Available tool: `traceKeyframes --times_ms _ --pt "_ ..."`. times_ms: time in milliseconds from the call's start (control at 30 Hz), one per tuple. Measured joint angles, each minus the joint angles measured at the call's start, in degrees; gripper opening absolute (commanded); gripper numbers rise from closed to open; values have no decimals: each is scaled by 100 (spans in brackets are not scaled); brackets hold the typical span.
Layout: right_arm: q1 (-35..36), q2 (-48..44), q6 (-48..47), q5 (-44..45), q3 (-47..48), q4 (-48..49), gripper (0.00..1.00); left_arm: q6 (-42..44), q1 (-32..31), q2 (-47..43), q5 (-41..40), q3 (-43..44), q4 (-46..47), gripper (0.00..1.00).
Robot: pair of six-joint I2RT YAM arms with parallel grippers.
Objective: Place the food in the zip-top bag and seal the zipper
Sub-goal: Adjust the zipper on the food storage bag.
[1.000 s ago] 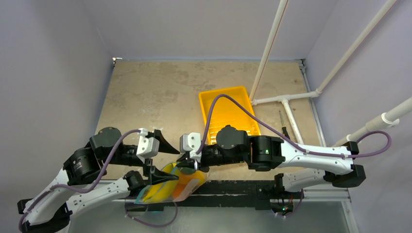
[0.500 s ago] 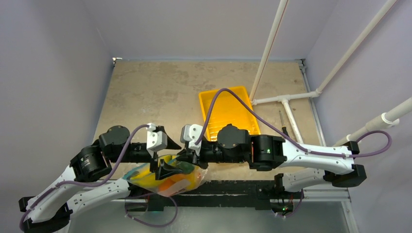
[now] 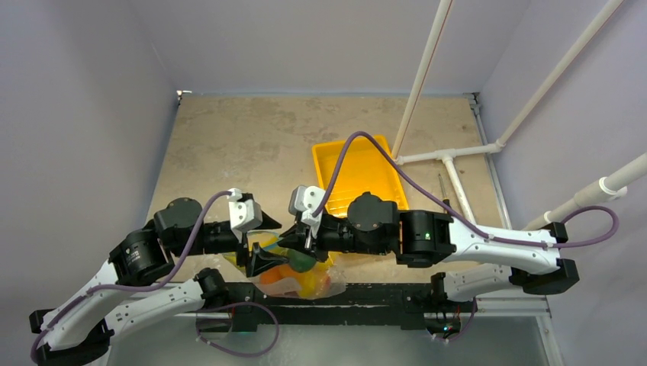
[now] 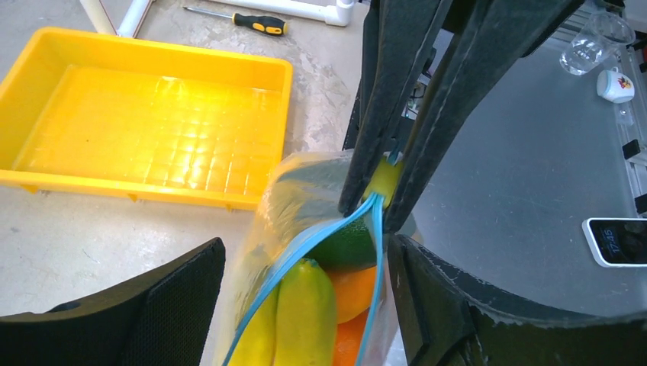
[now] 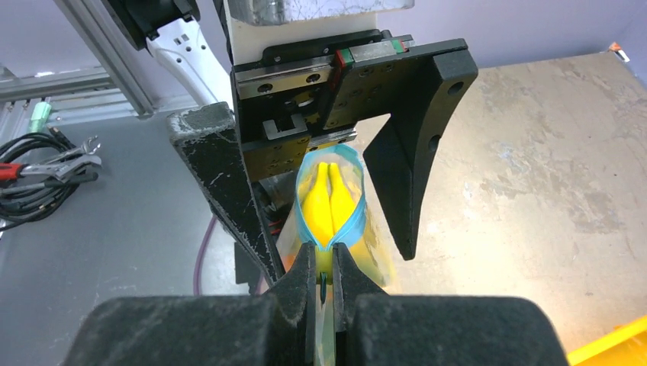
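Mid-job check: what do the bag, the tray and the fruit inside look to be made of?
The zip-top bag: thin clear plastic film, glossy, wrinkled, contents show through. The yellow tray: rigid moulded plastic, likely; shiny, gridded floor. The food: glossy toy fruit, probably hard plastic, judging by its even sheen.

Since earlier: zip-top bag [image 3: 307, 284] pulled right, bunched; left pincer [image 3: 273, 242] moved slightly up the top view.

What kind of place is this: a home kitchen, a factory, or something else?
Most likely a robotics lab test cell: a left arm and right arm work at a worn tabletop between plain walls, near white pipes, a screwdriver and clip leads.
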Motion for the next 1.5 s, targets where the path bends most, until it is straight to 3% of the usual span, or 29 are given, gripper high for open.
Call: traceKeyframes --times_ms 200,367,467,500,867,1033,1100,1333,1500 --pt "0 -144 55 -2 24 0 0 -81 0 -13 -22 0 9 67" --pt "0 -192 63 0 39 7 0 -85 0 -22 -11 0 11 35" --pt "0 -192 63 0 39 17 0 -79 0 -26 7 0 42 3" --pt "0 -192 63 2 39 17 0 -90 0 -26 17 0 59 0" --pt "0 -205 72 26 39 20 2 -83 0 -90 39 2 129 0" --pt "0 -310 136 157 -55 131 28 -83 0 -90 44 2 216 0" --pt "0 -448 181 201 -188 304 34 -83 0 -92 35 -2 175 0" --pt "0 -1054 216 297 -715 1021 49 -85 0 -90 37 -20 2 0" --pt "0 -1226 216 144 -1200 1434 52 -85 0 -92 37 -39 0 0"
